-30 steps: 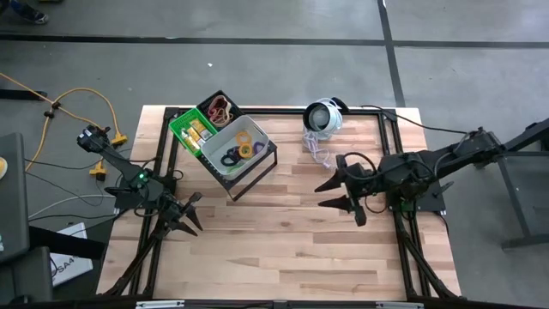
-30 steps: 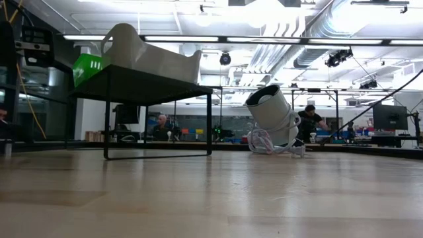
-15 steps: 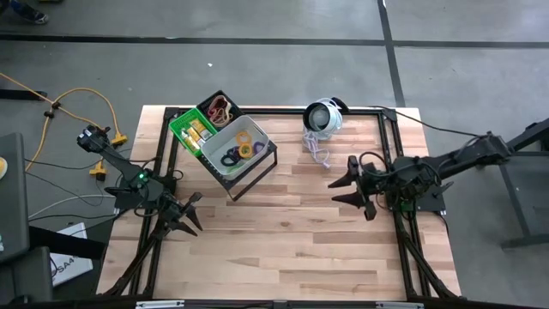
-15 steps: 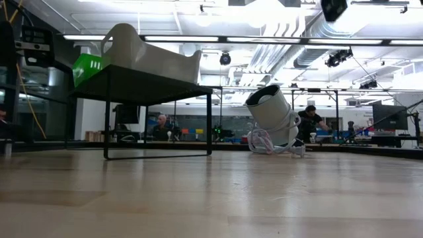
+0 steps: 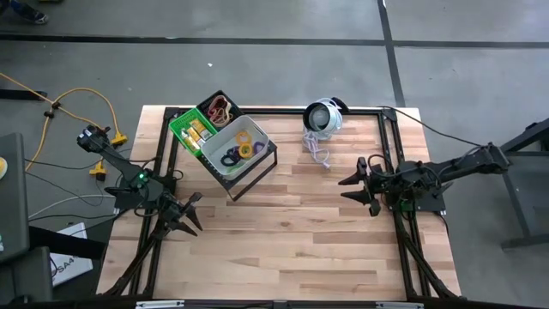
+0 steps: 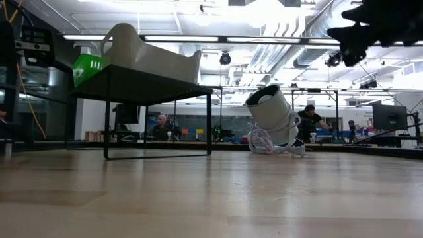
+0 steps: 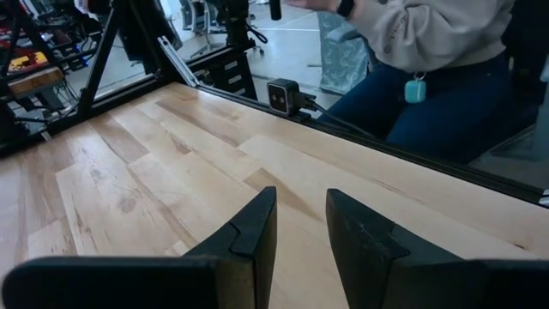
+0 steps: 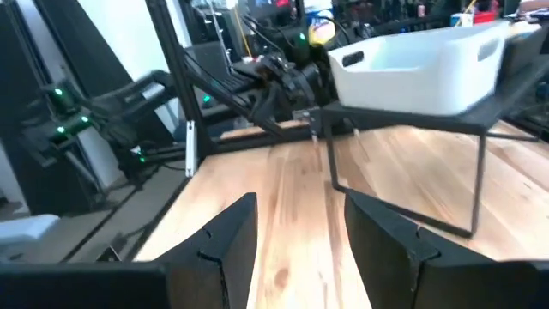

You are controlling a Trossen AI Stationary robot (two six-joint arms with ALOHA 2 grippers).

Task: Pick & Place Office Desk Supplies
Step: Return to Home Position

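Three small bins stand on the black rack (image 5: 254, 178) at the table's far left. A pale grey bin (image 5: 221, 140) holds purple, orange and yellow loops (image 5: 235, 154). A green bin (image 5: 182, 127) holds yellow pieces (image 5: 199, 131). A black bin (image 5: 208, 105) holds brown loops (image 5: 220, 109). My left gripper (image 5: 194, 215) is open and empty over the table's left side, also in its wrist view (image 7: 300, 236). My right gripper (image 5: 346, 190) is open and empty over the right side, right of the rack, also in its wrist view (image 8: 300, 245).
The round white-and-black device (image 5: 322, 117) lies at the far edge with its cord (image 5: 319, 154) on the wood. Bare wood lies between the arms. A black frame (image 5: 396, 146) runs round the table. A person in a grey sleeve (image 7: 429, 34) stands beyond the table edge.
My right gripper has drawn back toward the table's right edge, away from the rack, and has come into the top of the low view. It stays empty. The bins and the device have not moved.
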